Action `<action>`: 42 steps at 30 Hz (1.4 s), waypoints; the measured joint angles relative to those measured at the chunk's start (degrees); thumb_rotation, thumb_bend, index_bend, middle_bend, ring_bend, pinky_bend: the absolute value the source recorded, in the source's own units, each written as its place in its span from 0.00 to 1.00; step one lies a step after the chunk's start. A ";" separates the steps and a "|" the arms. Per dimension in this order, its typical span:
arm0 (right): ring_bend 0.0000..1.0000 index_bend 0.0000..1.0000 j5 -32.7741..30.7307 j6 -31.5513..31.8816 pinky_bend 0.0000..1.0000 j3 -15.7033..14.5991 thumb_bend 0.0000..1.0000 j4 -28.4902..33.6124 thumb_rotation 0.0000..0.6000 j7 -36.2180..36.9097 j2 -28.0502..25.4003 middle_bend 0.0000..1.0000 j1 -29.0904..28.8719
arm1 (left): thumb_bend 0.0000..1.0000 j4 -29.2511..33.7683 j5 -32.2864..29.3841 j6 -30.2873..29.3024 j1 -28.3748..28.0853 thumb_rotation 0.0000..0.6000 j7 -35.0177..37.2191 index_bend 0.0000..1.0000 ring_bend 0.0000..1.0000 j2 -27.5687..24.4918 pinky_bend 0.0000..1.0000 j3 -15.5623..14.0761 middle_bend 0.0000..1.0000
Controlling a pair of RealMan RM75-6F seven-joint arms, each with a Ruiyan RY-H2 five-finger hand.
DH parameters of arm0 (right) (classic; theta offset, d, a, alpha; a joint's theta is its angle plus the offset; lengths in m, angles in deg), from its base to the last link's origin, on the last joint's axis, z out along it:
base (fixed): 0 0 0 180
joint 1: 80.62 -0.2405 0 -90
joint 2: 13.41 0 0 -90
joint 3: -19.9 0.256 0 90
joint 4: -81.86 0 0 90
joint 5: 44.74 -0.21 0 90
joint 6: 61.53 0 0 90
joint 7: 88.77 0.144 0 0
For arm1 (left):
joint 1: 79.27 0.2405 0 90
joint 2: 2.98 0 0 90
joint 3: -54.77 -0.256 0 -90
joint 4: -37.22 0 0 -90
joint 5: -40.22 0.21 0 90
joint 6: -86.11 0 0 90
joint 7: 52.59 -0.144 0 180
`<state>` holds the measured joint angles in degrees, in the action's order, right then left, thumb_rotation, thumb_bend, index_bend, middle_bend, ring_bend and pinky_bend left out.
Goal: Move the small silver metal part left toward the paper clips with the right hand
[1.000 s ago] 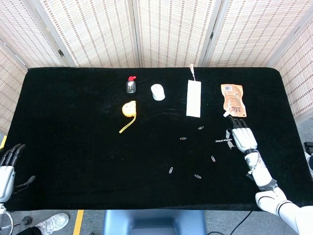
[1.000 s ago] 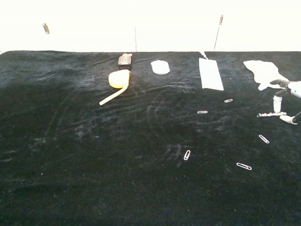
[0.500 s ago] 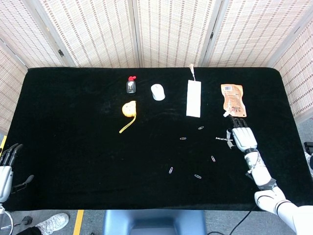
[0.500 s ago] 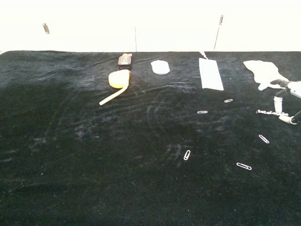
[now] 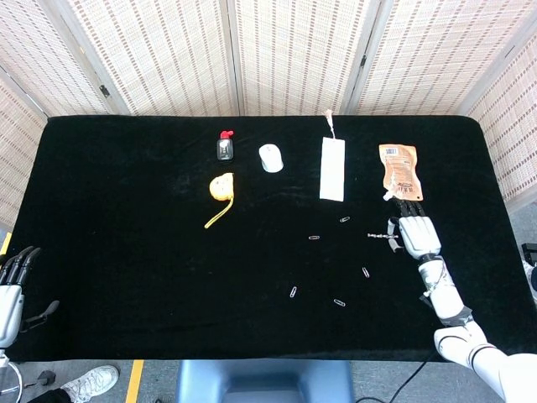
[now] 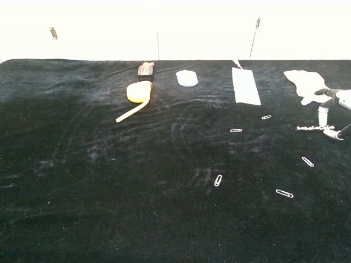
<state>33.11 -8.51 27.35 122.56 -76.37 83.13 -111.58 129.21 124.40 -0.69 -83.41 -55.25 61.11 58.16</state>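
The small silver metal part (image 5: 379, 238) is a thin short rod lying across the black table (image 5: 126, 210), right of centre; the chest view shows the part (image 6: 308, 128) at the far right. My right hand (image 5: 416, 235) is at its right end, thumb and a fingertip (image 6: 323, 116) pinching that end, other fingers stretched out. Several paper clips (image 5: 314, 238) are scattered to the left of the part and nearer the front, the closest (image 5: 345, 219) just up-left; in the chest view a clip (image 6: 236, 130) lies left of the part. My left hand (image 5: 12, 290) hangs off the table's front left corner, fingers apart, holding nothing.
An orange pouch (image 5: 398, 170) lies just beyond my right hand. A white strip (image 5: 333, 168), a white oval object (image 5: 270, 157), a small black and red item (image 5: 224, 147) and a yellow tape measure (image 5: 221, 186) line the back half.
The right hand and the silver part have shifted slightly left and away from me together. The left hand has stayed still at the corner.
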 measured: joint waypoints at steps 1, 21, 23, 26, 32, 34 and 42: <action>0.03 0.72 0.04 0.24 0.00 0.05 0.39 -0.07 1.00 0.10 0.09 0.09 0.02 | 0.27 -0.01 0.05 0.00 0.00 1.00 -0.02 0.02 0.13 0.01 0.06 -0.02 0.10; 0.06 0.75 1.14 3.89 0.00 0.94 0.39 1.15 1.00 4.23 -0.26 0.12 -0.06 | 0.27 -0.14 0.21 -0.02 0.04 1.00 0.09 0.01 0.13 0.02 0.06 -0.01 0.09; 0.06 0.75 1.25 4.28 0.00 1.05 0.39 1.24 1.00 4.57 -0.27 0.12 -0.10 | 0.27 -0.14 0.01 0.07 0.03 1.00 0.07 0.01 0.13 0.01 0.06 0.05 0.09; 0.07 0.75 1.55 5.40 0.00 1.31 0.39 1.69 1.00 5.36 -0.40 0.13 -0.21 | 0.27 -0.17 0.11 0.12 -0.02 1.00 -0.08 0.01 0.13 0.05 0.06 0.05 0.09; 0.07 0.75 1.76 6.30 0.00 1.98 0.39 3.29 1.00 5.28 -0.70 0.13 -0.94 | 0.27 -0.34 0.25 0.11 -0.07 1.00 -0.20 0.01 0.13 0.22 0.06 0.02 0.09; 0.07 0.75 1.46 5.72 0.00 2.32 0.39 3.41 1.00 4.94 -0.56 0.13 -1.44 | 0.27 -0.28 0.00 0.28 -0.09 1.00 -0.17 0.01 0.13 0.14 0.06 0.07 0.09; 0.07 0.75 -0.26 0.88 0.00 3.63 0.39 2.29 1.00 4.26 1.23 0.13 -4.54 | 0.27 -0.26 0.11 0.09 0.15 1.00 1.28 0.01 0.13 -0.40 0.06 0.01 0.09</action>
<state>32.85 -7.63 30.98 124.85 -72.11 84.35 -116.12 128.96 124.51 -0.61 -83.27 -53.96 60.70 58.17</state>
